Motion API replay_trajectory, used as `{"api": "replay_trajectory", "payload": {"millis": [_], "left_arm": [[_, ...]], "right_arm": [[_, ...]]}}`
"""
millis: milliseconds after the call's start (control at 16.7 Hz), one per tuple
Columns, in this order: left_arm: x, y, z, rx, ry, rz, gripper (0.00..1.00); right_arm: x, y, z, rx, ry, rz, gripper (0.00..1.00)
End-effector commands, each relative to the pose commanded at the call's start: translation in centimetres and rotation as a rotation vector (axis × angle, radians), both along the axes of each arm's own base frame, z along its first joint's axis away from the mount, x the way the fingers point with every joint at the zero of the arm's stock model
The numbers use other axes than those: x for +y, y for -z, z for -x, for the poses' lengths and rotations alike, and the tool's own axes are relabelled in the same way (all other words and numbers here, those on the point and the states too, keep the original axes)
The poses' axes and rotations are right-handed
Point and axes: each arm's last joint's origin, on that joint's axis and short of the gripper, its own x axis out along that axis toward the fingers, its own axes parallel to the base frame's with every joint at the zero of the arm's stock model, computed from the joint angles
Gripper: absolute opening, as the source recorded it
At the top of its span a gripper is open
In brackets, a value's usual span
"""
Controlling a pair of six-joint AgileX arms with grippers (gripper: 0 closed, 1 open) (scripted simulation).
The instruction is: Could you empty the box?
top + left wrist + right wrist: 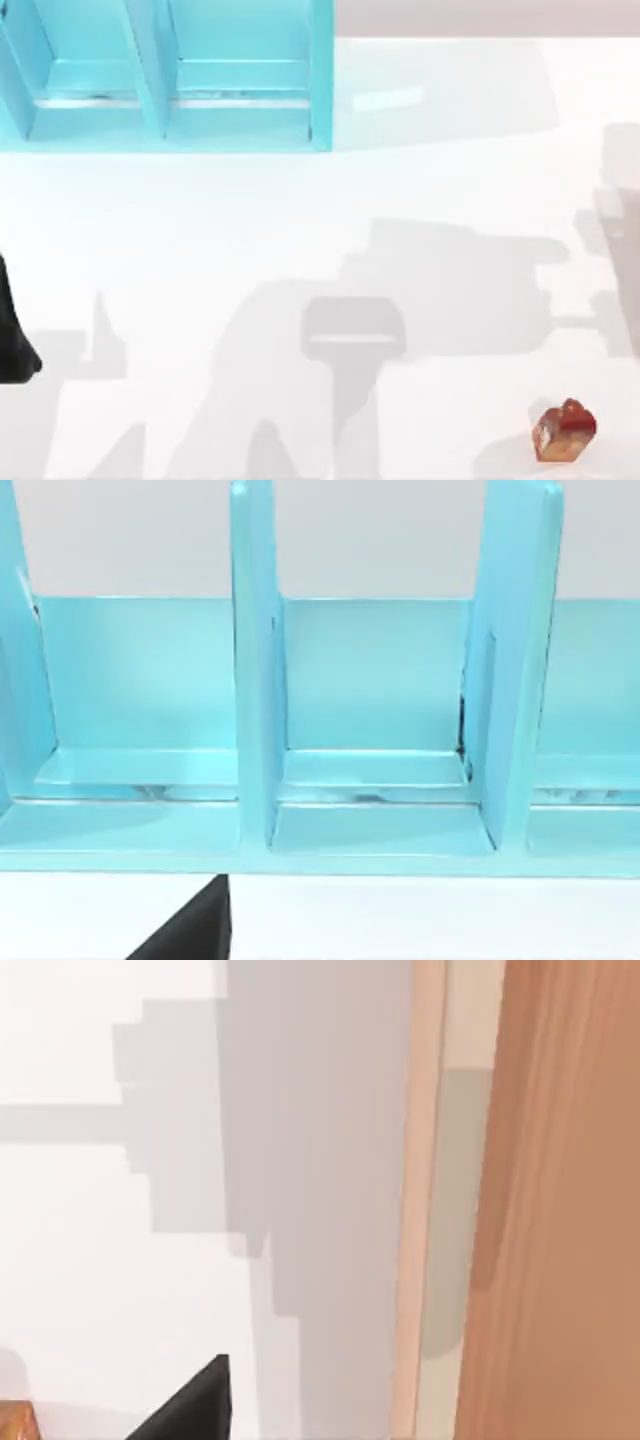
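Observation:
A cyan box (240, 120) with upright dividers stands at the table's far left. The left wrist view looks straight into it, and the compartments of the box (375, 780) seen there hold nothing. A small red-orange block (564, 432) lies on the white table near the front right corner. A sliver of the block (14, 1422) shows in the right wrist view. My left arm (14, 335) is a black shape at the table's left edge, in front of the box. A black part of my left gripper (190, 932) points at the box. A black part of my right gripper (190, 1400) hangs over the table near the block.
The table's right edge (425, 1200) runs through the right wrist view, with brown wooden floor (560, 1200) beyond it. Arm shadows fall across the white tabletop (350, 330) in the middle and on the right.

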Motion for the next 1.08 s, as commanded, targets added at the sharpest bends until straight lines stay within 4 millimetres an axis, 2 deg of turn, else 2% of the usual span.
{"api": "replay_trajectory", "payload": {"millis": [120,240,360,420,540,780,1080], "left_arm": [[0.0,0.0,0.0,0.0,0.0,0.0,1.0],[0.0,0.0,0.0,0.0,0.0,0.0,1.0],[0.0,0.0,0.0,0.0,0.0,0.0,1.0],[0.0,0.0,0.0,0.0,0.0,0.0,1.0],[0.0,0.0,0.0,0.0,0.0,0.0,1.0],[0.0,0.0,0.0,0.0,0.0,0.0,1.0],[0.0,0.0,0.0,0.0,0.0,0.0,1.0]], "right_arm": [[-5.7,-0.7,-1.0,-0.02,-0.001,-0.013,1.0],[-10.4,-1.4,-1.1,-0.052,-0.003,-0.014,1.0],[-13.6,-2.2,-0.8,-0.088,-0.004,-0.004,1.0],[-14.5,-2.5,-0.7,-0.102,-0.005,0.002,1.0],[-15.1,-2.8,-0.6,-0.112,-0.005,0.006,1.0],[-15.0,-2.8,-0.6,-0.114,-0.007,0.008,1.0],[-15.1,0.4,-0.9,-0.111,-0.005,0.006,1.0]]}}
